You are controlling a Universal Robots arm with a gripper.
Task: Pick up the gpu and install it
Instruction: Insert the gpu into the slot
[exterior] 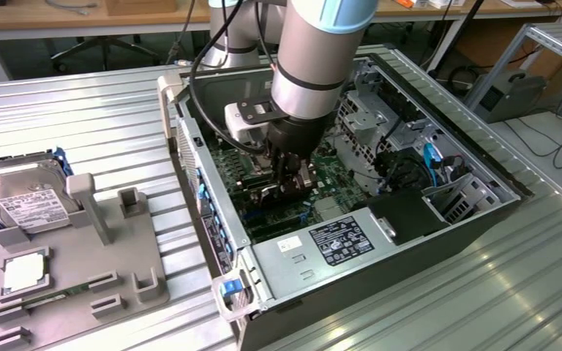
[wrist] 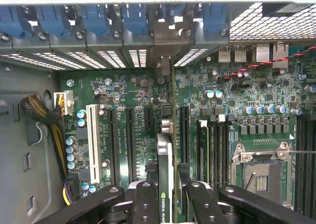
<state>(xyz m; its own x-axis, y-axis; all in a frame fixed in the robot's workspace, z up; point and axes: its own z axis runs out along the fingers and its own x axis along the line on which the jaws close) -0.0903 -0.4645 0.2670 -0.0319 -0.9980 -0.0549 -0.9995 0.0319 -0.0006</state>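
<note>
We see the open computer case [exterior: 476, 212] at centre frame, its green motherboard [wrist: 123, 95] exposed. Our pincer [wrist: 165, 194] grips the gpu [wrist: 165, 160] edge-on, upright above the motherboard's slots. Lower left, a grey holder [exterior: 115, 248] on the surface [exterior: 85, 117] carries a hard drive [exterior: 23, 194].

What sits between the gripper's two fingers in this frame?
The gpu, held edge-on between the gripper's fingers above the green motherboard; the wrist view shows it, with the card's metal bracket reaching the case's rear slots.
</note>
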